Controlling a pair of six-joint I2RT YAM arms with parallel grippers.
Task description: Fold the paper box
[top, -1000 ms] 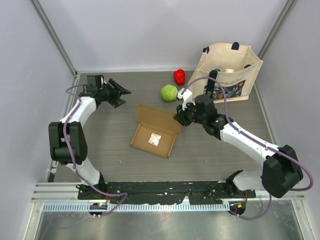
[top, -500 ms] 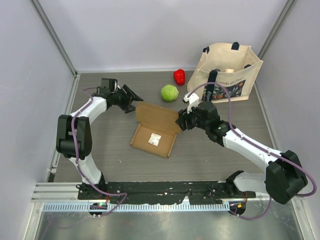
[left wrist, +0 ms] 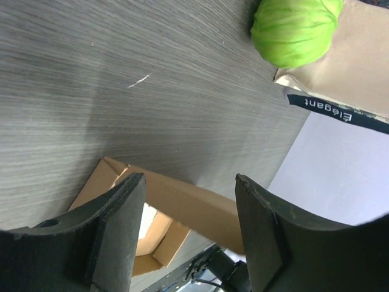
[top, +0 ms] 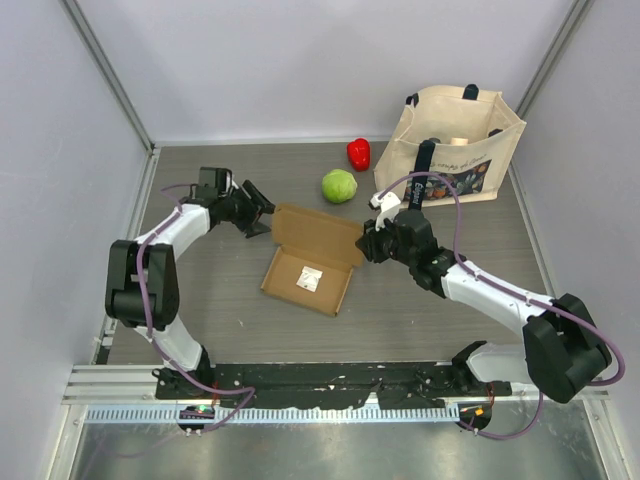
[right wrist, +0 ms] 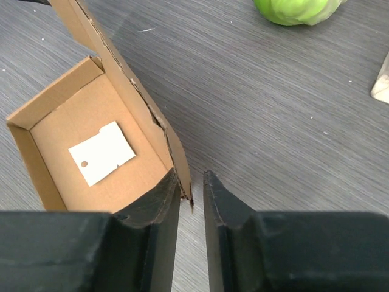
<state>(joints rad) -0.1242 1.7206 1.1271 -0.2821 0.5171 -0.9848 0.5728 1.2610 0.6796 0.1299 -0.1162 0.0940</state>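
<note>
A grey wood-grain table (top: 200, 290) set between pale walls carries everything here. Nearest us, just to the near-left of the right pincer (top: 363, 243), the paper box (top: 310, 268) lies open as a shallow tray, with a white paper scrap (right wrist: 101, 152) on its floor. Its lid flap (right wrist: 130, 91) stands up along the far side and runs from the right pincer's tips across towards the left pincer (top: 264, 215).

In the right wrist view the flap's end corner sits in that pincer's narrow gap. It rests against one finger (right wrist: 159, 204), and a sliver of table shows on the other side. We cannot tell whether the pincer bites the card or merely brackets it. The left pincer stands wide apart and empty, just off the flap's other end.

Beyond both pincers lie a green round vegetable (top: 339, 186) and a red pepper (top: 359, 153). Behind the right pincer stands a tote bag (top: 455, 140).

We judge the box light and stiff, bending willingly only at its creases. It is likely to skid on the smooth table if pushed, and its thin edges would crush under a hard pinch. We would take the flap at its two end corners, one per pincer, and swing it about the crease.
</note>
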